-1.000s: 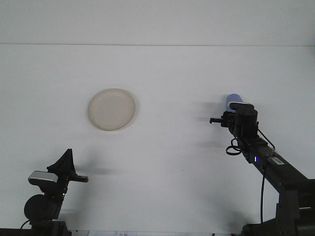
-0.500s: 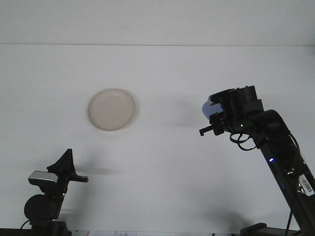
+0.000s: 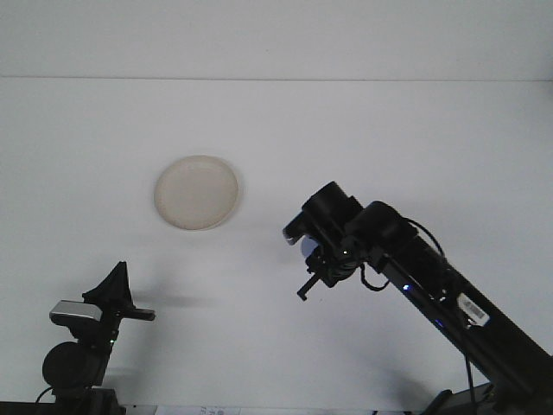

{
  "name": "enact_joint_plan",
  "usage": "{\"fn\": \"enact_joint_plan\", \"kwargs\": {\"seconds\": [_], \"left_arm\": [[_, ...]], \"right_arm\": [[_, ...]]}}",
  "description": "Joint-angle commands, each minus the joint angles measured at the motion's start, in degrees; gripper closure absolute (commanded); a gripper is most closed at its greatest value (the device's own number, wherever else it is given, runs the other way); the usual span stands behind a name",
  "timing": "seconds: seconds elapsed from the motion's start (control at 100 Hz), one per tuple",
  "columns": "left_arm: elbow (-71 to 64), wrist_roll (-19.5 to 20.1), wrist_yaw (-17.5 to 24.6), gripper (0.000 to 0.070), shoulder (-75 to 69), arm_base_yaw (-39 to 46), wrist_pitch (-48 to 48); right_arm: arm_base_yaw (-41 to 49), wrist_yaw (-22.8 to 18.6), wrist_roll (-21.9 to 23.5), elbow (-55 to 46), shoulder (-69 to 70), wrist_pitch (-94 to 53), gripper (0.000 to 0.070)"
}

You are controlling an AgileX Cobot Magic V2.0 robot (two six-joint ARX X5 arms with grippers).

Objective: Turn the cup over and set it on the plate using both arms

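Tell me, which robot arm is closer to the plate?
The right gripper, to the right of the plate and slightly nearer the camera. The left gripper sits even nearer the camera, down by the bottom edge.

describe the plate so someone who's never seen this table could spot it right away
Start at the white table and look at its left half, a little above the middle. The plate is a round, cream, shallow dish lying flat with nothing on it. It is the only pale round thing there, apart from both dark arms.

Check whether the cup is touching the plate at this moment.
Apart. The front view shows the cup, mostly hidden in the right pincer, well right of the plate, with bare table between them.
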Motion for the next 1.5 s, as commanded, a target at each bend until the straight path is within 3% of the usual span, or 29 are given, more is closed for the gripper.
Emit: {"fn": "enact_joint_plan", "kwargs": {"seconds": [0.0,0.54,0.6,0.73,0.8,1.49], "left_arm": [[-1.1,-0.3,0.1,0.0685,-0.1,0.0,0.5],[-1.1,-0.3,0.1,0.0685,-0.1,0.0,0.5],[-1.1,-0.3,0.1,0.0685,-0.1,0.0,0.5],[-1.1,-0.3,0.1,0.0685,-0.1,0.0,0.5],[-1.1,-0.3,0.1,0.0685,-0.1,0.0,0.5],[-1.1,-0.3,0.1,0.0685,-0.1,0.0,0.5]], "right_arm": [[1.8,0.0,0.7,0.9,2.9,-1.6,0.07],[4.6,-0.2,0.1,1.0,14.9,-1.7,0.0683],[4.6,-0.4,0.2,1.0,14.9,-1.7,0.0598],[4.6,-0.3,0.2,1.4,14.9,-1.7,0.0291],[4.6,-0.3,-0.3,1.7,14.9,-1.7,0.0217],[4.6,-0.4,-0.7,6.7,14.9,-1.7,0.0216]]}}
